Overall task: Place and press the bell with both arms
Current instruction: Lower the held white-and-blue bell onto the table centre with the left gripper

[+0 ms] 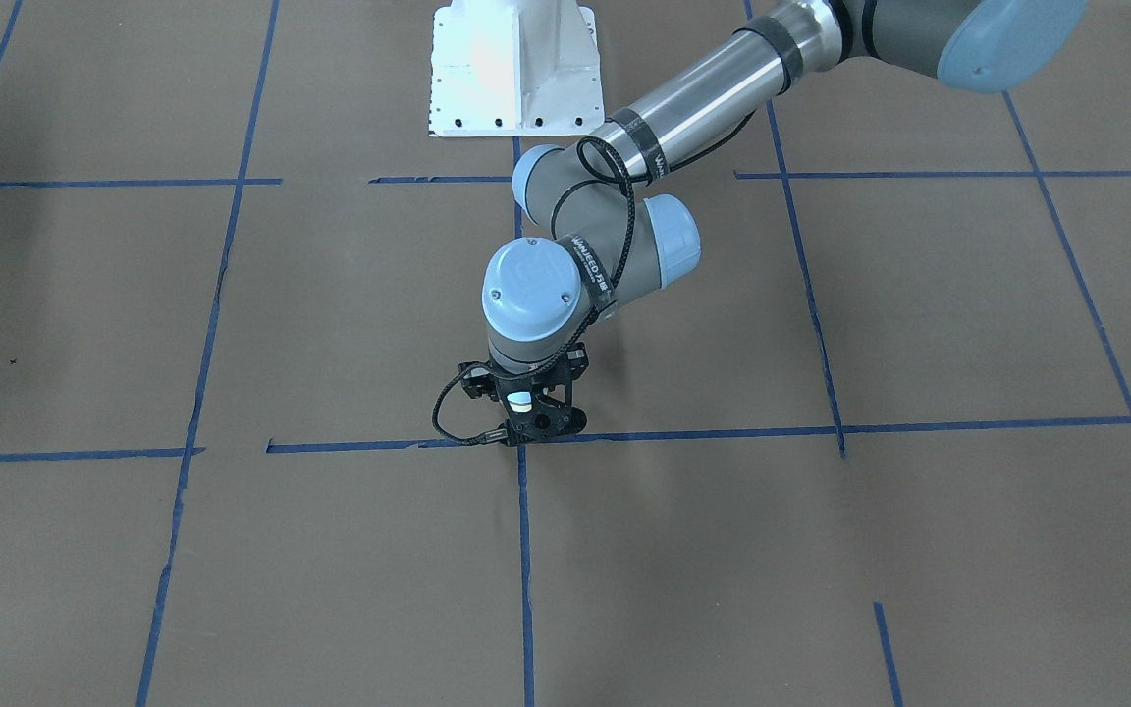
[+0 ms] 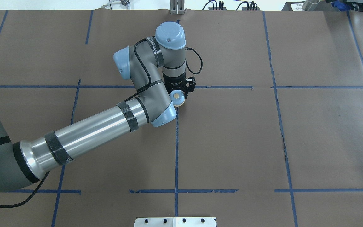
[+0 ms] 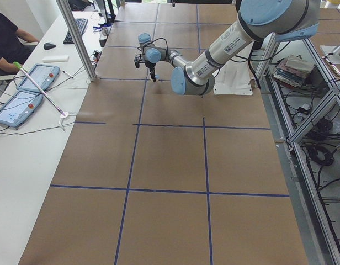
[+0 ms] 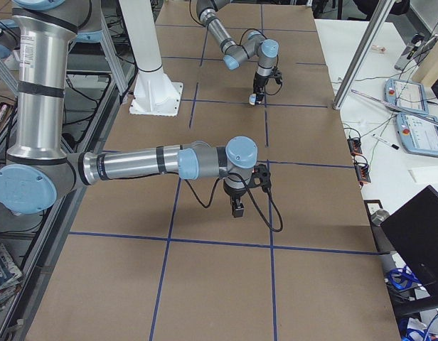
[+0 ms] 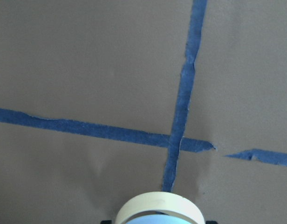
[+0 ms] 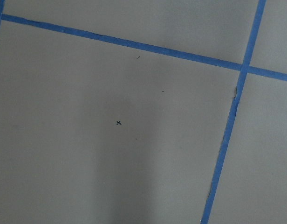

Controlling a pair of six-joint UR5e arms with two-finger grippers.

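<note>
My left arm [image 2: 99, 129] reaches to the middle of the table. Its gripper [image 2: 181, 96] points down and is shut on the small light-blue bell [image 2: 177, 97], which has a cream button and base. The front-facing view shows the gripper [image 1: 531, 424] just above a blue tape crossing, with the bell [image 1: 519, 401] between the fingers. The bell's cream rim [image 5: 160, 207] fills the bottom edge of the left wrist view. My right arm [image 4: 134, 165] shows only in the exterior right view. Its gripper [image 4: 237, 206] points down over bare paper, and I cannot tell if it is open or shut.
Brown paper with a blue tape grid [image 2: 176, 151] covers the table. A small black x mark [image 6: 119, 122] lies under the right wrist camera. The white pedestal base [image 1: 514, 69] stands at the robot's edge. A metal post [image 3: 76, 38], tablets [image 3: 26, 88] and an operator [image 3: 7, 38] are at the far side.
</note>
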